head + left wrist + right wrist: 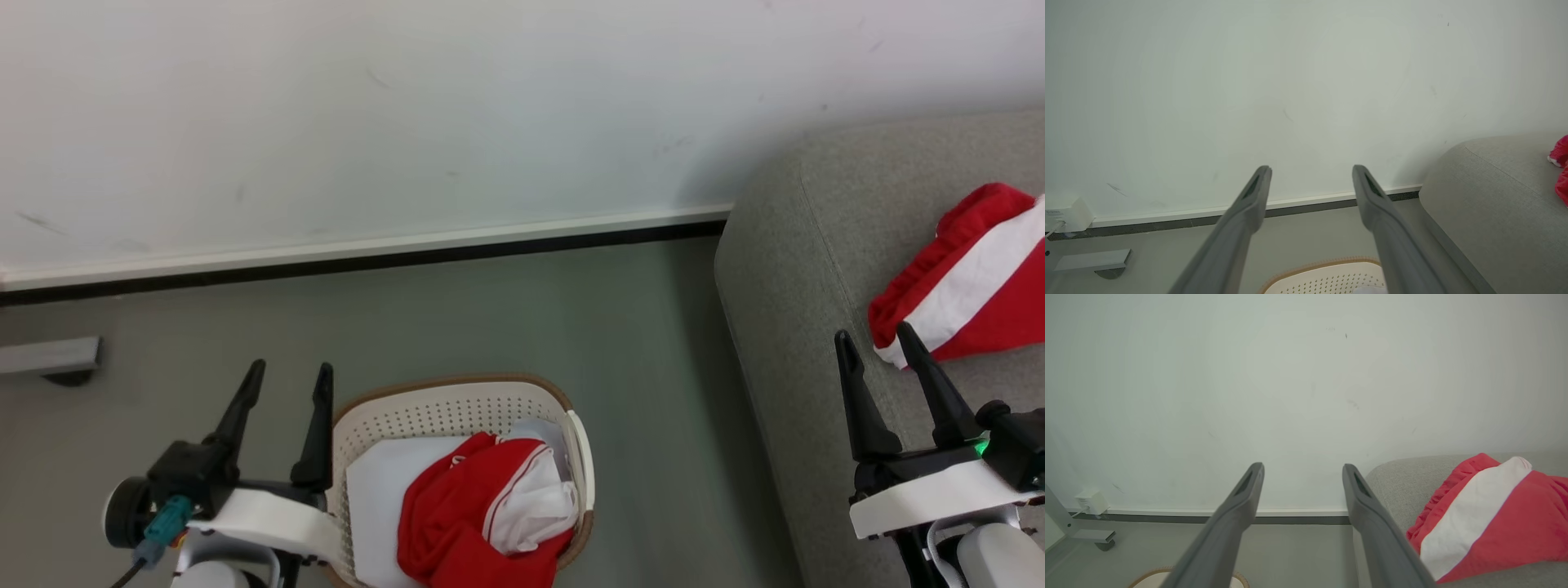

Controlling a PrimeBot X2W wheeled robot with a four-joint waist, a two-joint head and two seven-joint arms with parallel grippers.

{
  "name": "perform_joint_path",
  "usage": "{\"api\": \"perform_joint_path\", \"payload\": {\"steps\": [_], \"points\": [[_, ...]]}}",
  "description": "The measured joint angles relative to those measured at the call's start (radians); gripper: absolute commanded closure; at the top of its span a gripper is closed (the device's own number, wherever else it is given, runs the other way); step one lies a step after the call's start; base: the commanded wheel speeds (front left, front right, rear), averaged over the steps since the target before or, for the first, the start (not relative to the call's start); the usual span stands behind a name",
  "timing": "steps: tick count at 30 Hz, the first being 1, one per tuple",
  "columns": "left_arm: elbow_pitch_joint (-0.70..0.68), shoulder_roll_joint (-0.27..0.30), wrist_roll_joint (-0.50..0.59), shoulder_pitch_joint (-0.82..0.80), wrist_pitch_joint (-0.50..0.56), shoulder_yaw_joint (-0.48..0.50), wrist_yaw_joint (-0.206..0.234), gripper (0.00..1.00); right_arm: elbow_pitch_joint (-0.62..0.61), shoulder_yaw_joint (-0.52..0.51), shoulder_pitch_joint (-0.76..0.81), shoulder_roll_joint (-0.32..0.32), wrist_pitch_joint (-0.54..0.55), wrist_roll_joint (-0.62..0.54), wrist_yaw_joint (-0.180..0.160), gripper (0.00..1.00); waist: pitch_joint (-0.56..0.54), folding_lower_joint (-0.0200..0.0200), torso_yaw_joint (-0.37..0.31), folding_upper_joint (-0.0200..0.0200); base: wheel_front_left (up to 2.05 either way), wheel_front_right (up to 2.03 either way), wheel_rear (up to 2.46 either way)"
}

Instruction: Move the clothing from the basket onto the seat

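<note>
Head view | left gripper (pixel 292 366), right gripper (pixel 873 331): splayed, empty | garment (pixel 971 278) on seat (pixel 816 245); clothing (pixel 457 514) in basket (pixel 441 384) | next: reach down, pinch

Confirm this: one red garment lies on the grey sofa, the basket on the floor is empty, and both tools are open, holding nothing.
The basket is not empty: the head view shows a second red garment crumpled in it on a white sheet. The rest holds: one red garment lies on the grey sofa, and the left tool and right tool are open, holding nothing.

Perforated plastic basket (pixel 457 408) (matt)
</note>
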Motion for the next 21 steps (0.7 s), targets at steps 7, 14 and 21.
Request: {"api": "perform_joint_path", "payload": {"steps": [7,14,21], "points": [[0.116,0.023,-0.001,-0.079,0.0,-0.03,-0.007,0.0,-0.032,-0.017,-0.045,0.014,0.0,-0.008,0.0,0.0,0.089,0.0001,-0.045,0.0,0.0,0.0,0.0],[0.256,0.058,-0.017,-0.189,0.0,-0.069,-0.011,0.0,-0.071,-0.032,-0.079,0.025,0.0,-0.014,0.0,0.0,0.176,0.0001,-0.088,0.0,0.0,0.0,0.0],[0.377,0.095,-0.035,-0.292,0.008,-0.12,-0.014,0.0,-0.125,-0.083,-0.117,0.055,0.0,-0.016,0.0,0.0,0.268,0.0001,-0.125,0.0,0.0,0.0,0.0]]}}
